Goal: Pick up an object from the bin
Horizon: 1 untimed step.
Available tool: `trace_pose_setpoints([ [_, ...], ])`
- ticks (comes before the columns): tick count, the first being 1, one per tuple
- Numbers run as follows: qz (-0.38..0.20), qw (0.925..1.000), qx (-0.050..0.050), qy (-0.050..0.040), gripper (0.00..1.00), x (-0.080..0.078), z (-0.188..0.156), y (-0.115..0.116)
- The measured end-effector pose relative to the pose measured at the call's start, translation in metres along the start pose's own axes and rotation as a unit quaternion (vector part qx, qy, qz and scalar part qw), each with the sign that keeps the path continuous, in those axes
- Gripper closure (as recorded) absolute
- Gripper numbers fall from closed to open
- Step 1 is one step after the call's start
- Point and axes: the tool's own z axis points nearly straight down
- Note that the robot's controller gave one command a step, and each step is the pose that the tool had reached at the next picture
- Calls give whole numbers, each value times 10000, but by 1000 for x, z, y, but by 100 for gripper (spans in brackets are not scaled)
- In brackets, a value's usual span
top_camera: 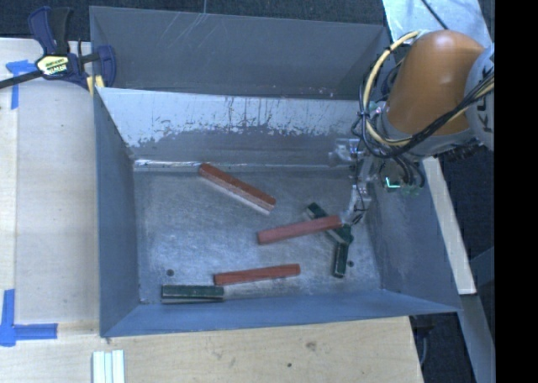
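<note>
My gripper [359, 198] hangs low at the right side of the bin, its tip just above the right end of a reddish-brown bar [296, 231] that lies slanted on the floor. A small dark green piece [316, 210] rests just left of the gripper. A short dark bar [340, 259] lies just below the gripper, pointing toward the front wall.
A second reddish-brown bar [237, 186] lies slanted near the back wall. A third one [256, 275] lies along the front wall with a dark green bar [192, 292] at its left. The bin's right wall is close beside the gripper.
</note>
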Motion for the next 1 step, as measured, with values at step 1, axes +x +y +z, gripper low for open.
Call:
trace_pose_setpoints([
  [1, -229, 9997, -10, 1, 0, 26, 88, 64],
])
